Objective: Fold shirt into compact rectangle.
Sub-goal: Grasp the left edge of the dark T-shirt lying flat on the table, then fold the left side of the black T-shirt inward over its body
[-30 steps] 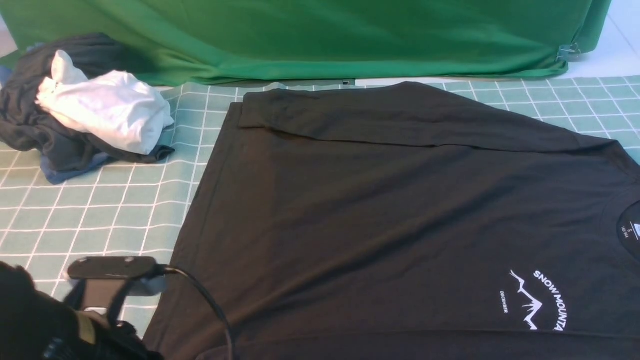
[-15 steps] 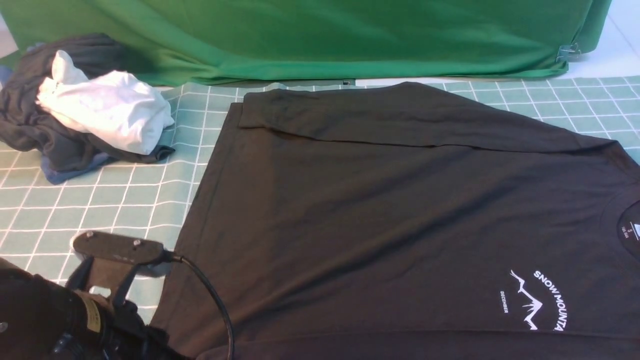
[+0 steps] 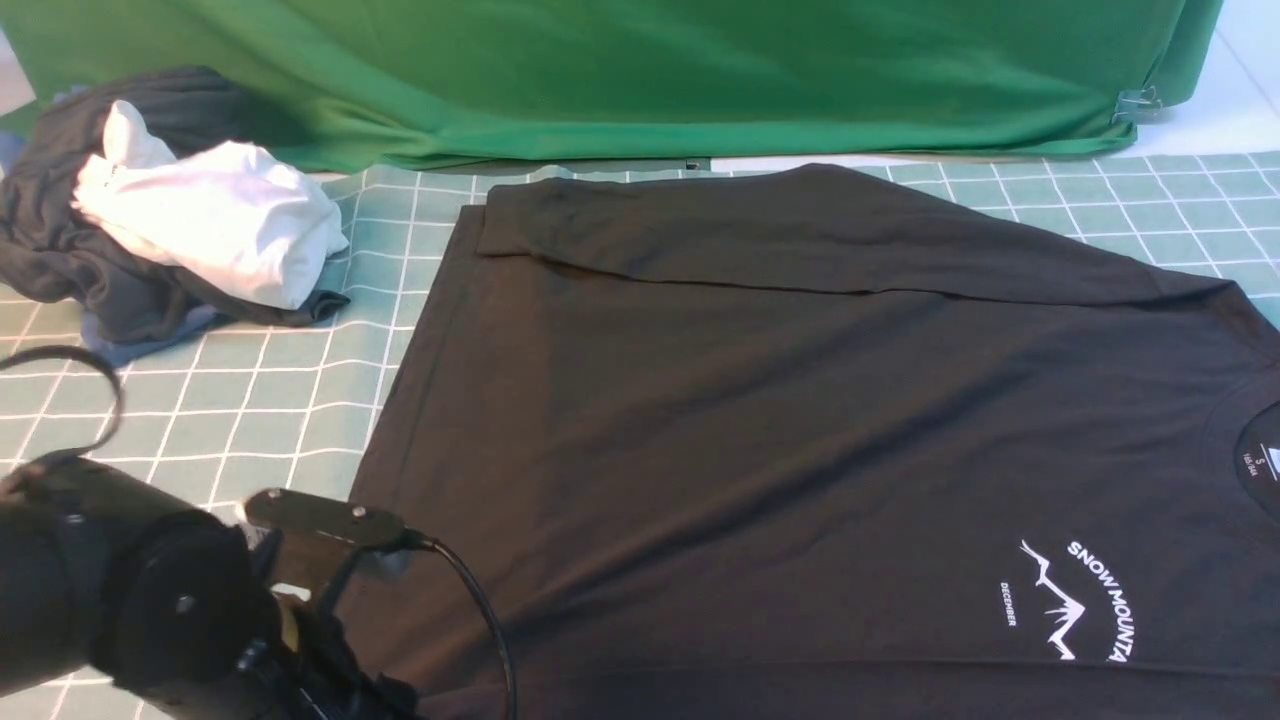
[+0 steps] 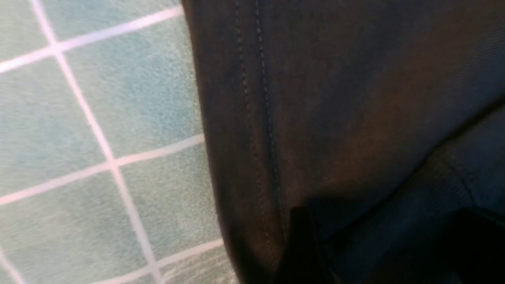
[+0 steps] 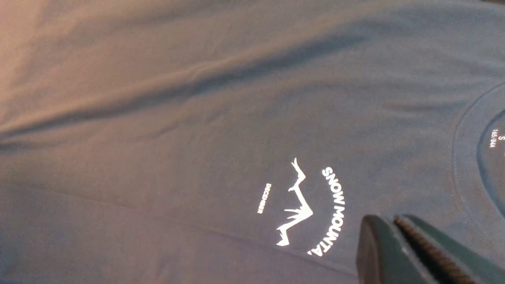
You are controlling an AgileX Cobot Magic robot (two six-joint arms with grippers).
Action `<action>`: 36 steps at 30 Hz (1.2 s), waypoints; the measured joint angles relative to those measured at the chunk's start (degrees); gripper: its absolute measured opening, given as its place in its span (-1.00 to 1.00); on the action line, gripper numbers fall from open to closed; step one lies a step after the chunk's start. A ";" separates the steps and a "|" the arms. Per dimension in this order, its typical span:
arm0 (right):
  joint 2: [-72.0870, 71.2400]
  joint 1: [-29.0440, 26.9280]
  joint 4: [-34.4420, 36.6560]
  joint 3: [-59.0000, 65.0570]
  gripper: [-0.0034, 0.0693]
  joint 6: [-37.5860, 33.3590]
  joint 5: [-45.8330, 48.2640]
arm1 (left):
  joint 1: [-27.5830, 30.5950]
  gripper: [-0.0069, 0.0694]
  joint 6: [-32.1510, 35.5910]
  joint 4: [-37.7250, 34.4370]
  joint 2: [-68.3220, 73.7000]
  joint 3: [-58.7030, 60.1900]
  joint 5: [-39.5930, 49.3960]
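Note:
The black shirt (image 3: pixel 800 400) lies spread on the checked cloth, its far side folded inward as a long flap (image 3: pixel 800 230). Its white mountain print (image 3: pixel 1070 600) and neck label (image 3: pixel 1262 462) are at the right. My left arm (image 3: pixel 150 600) hangs over the shirt's near-left hem. In the left wrist view the stitched hem (image 4: pixel 256 118) runs beside the left gripper (image 4: pixel 384 244), whose dark fingers stand apart over the fabric. The right gripper (image 5: pixel 388 221) is shut and empty, hovering well above the shirt (image 5: pixel 197 118) between the print (image 5: pixel 307 209) and the collar (image 5: pixel 465 157). It is out of the front view.
A pile of clothes sits at the far left: a white garment (image 3: pixel 210 215) on dark grey (image 3: pixel 60 250) and blue ones. A green backdrop (image 3: pixel 600 70) hangs behind, with a metal clip (image 3: pixel 1135 103) at its right. Bare checked cloth (image 3: pixel 200 420) shows left of the shirt.
My left arm has swung to the right, closer to the shirt's near-left hem, and more of the arm now fills the lower left corner. The shirt has not shifted.

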 joint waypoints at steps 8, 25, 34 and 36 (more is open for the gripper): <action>0.00 0.00 0.00 0.00 -0.78 0.00 0.00 | 0.00 -0.31 2.69 -3.75 1.27 0.00 0.10; 0.00 0.00 0.00 0.00 -0.72 0.06 -0.05 | -0.42 -0.76 3.72 -4.00 -6.73 -13.42 16.46; 0.00 0.00 0.00 0.00 -0.71 0.06 -0.05 | 3.80 -0.76 0.71 9.92 -3.75 -29.28 16.12; 0.00 0.00 0.00 0.00 -0.71 0.06 -0.05 | 5.45 -0.76 0.77 10.32 -0.83 -32.32 15.02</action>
